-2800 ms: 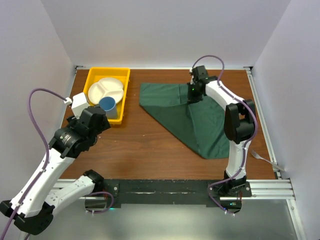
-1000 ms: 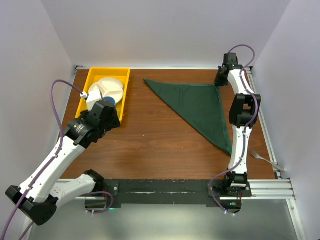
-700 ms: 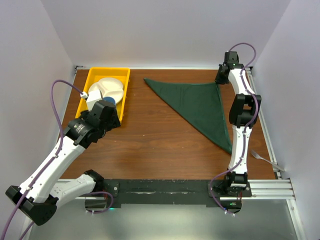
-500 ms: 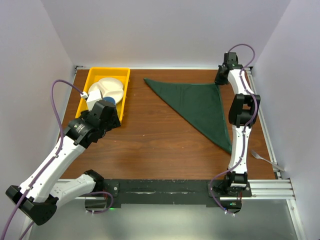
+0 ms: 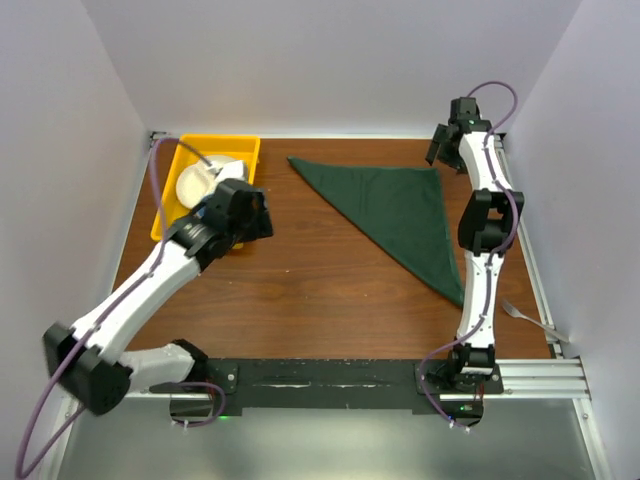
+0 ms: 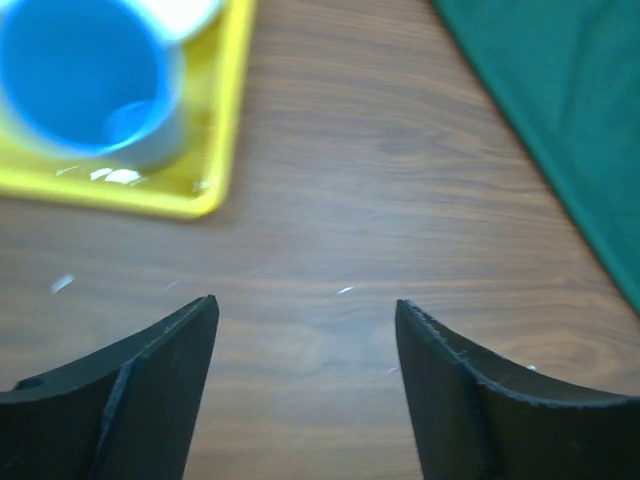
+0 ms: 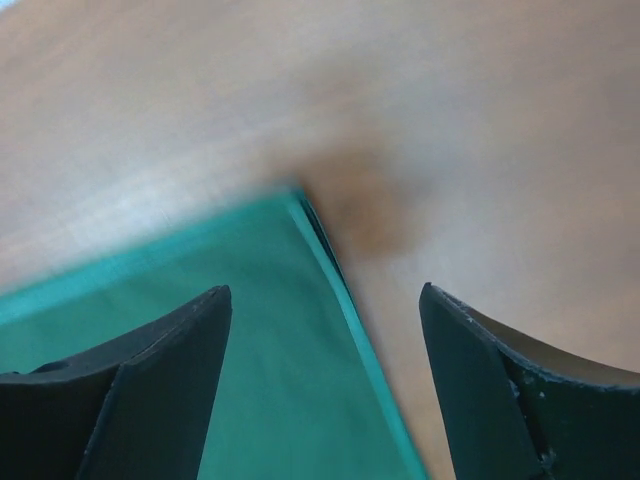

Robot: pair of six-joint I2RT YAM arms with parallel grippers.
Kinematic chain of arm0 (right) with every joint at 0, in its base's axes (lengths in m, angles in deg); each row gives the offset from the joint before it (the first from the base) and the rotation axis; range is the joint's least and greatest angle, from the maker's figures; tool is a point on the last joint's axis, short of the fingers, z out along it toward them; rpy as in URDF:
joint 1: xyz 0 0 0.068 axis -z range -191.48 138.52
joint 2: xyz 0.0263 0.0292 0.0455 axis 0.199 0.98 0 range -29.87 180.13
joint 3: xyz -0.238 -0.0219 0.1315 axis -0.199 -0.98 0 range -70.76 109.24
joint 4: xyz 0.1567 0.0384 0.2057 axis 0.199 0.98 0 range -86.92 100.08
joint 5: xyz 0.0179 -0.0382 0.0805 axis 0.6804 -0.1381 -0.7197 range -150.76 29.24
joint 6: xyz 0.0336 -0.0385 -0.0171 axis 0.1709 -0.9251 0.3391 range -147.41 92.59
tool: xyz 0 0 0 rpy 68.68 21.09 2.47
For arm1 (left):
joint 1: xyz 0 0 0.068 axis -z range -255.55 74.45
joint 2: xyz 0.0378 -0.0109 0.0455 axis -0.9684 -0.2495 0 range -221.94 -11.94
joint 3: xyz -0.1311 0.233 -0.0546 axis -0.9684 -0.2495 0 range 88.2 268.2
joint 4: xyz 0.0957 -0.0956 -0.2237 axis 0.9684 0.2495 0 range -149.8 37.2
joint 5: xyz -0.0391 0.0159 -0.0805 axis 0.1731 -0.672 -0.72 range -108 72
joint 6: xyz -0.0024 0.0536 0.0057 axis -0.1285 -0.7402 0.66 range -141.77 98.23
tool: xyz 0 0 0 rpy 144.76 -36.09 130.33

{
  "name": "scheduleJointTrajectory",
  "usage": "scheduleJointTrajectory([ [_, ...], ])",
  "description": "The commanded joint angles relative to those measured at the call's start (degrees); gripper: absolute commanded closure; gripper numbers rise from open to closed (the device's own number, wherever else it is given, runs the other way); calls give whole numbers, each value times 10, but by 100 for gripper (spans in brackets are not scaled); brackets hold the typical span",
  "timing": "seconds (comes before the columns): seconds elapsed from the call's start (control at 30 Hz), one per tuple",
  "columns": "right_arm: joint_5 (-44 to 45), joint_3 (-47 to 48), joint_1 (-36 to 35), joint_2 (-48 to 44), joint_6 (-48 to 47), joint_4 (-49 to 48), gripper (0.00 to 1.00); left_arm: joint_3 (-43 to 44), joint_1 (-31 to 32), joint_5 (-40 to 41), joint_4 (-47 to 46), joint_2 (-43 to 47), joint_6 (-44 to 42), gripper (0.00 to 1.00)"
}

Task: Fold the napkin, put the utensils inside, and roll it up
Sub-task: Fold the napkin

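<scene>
When you look down from the top camera, you see the napkin lying flat as a dark green triangle on the right half of the worktop. One long edge runs along the far side and one point reaches toward the near right. Your right end effector hangs over the napkin's far right corner, the arm stretched up along the right edge. Your left end effector sits just beside the near right corner of the yellow tray, left of the napkin and apart from it. A white plate lies in the tray. One silver utensil rests at the near right edge of the worktop, well apart from the napkin.

On the left wrist camera, your left end effector is released, its jaws spread wide over bare wood with nothing between them. A blue cup stands in the yellow tray at upper left, and the napkin fills the upper right corner.

On the right wrist camera, your right end effector is also released, jaws wide apart and holding nothing. The napkin lies below them, its corner between the two jaws, its edge showing doubled layers. The picture is blurred, so whether the jaws touch the cloth can't be told.
</scene>
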Motion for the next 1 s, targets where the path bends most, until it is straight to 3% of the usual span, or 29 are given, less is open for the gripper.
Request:
scheduleJointTrajectory([
  [0.0,64,-138,-38,-161,71,92,20,41,-4,-120,-206,-125,-44,38],
  [0.1,30,-292,-52,-239,82,75,22,90,-6,-137,-300,-234,-60,57],
  [0.17,-3,-401,-57,-318,88,51,27,142,-8,-143,-345,-319,-69,63],
  [0.2,-26,-431,-60,-339,84,23,33,162,-8,-142,-355,-347,-73,69],
  [0.33,-57,-518,-79,-409,86,24,39,273,-9,-135,-392,-488,-87,83],
  [0.5,-94,-619,-80,-474,87,17,53,342,-18,-97,-441,-575,-102,99],
  [0.6,-89,-672,-74,-502,80,10,60,366,-30,-88,-460,-613,-98,100],
  [0.97,-37,-794,-45,-546,122,-8,62,391,-82,-99,-484,-686,-90,100],
])
